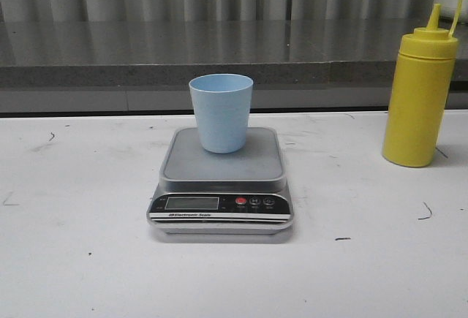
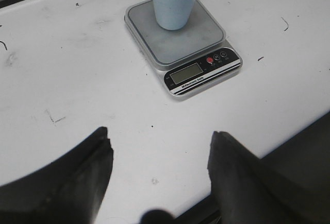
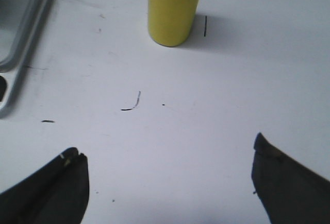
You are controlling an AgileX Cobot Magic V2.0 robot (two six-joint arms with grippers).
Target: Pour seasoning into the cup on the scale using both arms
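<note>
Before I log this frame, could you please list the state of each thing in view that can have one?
Cup: upright on the scale's platform, looks empty.
Scale: flat on the table, carrying the cup; display too small to read.
Seasoning bottle: upright on the table, apart from the scale, ungrasped.
Left gripper: jaws open, holding nothing.
Right gripper: jaws open, holding nothing, facing the bottle.

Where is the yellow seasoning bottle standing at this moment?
In the front view the seasoning bottle stands upright on the white table, on the robot's right, apart from the scale and the cup. No gripper touches it.
</note>
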